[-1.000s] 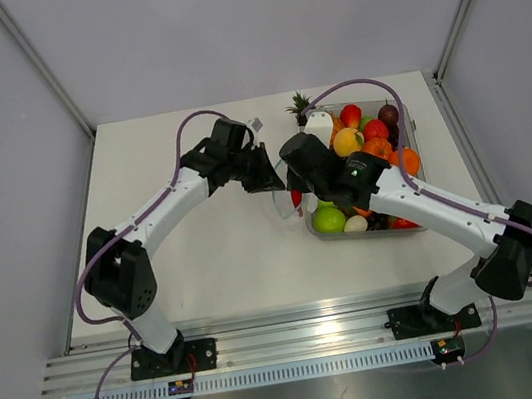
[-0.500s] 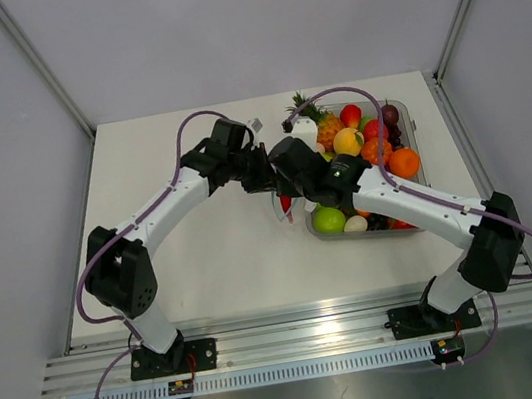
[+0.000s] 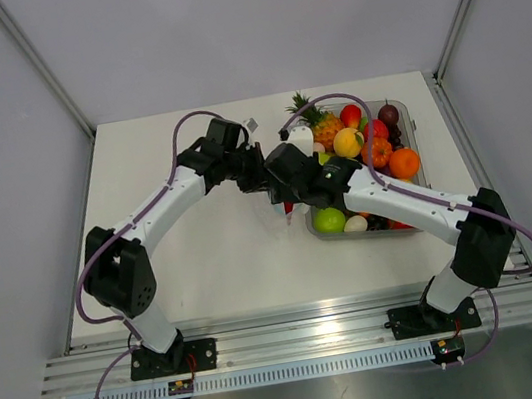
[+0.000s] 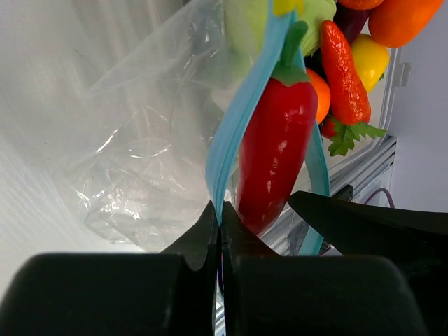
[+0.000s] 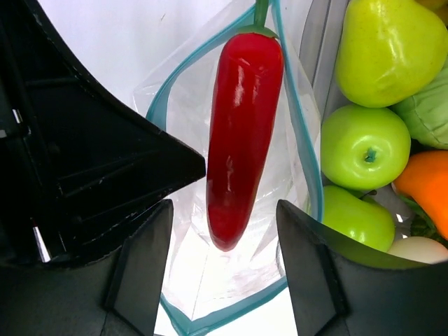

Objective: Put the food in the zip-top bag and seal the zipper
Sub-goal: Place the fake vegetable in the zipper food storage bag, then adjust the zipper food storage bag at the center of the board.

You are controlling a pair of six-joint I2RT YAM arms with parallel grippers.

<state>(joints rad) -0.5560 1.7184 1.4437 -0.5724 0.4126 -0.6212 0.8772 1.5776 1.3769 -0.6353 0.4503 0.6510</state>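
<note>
Chili pepper sits in the mouth of the zip-top bag, at mid-table just left of the tray of toy fruit. Both arms extended from their bases, leaning inward, wrists meeting over the bag. Left gripper: fingers pressed together on the zipper, holding one side of the mouth. Right gripper: fingers spread, one on each side of the pepper's rounded tip; contact not discernible. Pepper's long axis runs along the right gripper's line of reach, green stem away from it, blunt tip toward it. Glossy red, long, slightly curved, smooth. Light-blue strip loops round it on both sides, with crumpled clear film behind. Green apples in the tray, just beside the bag.
</note>
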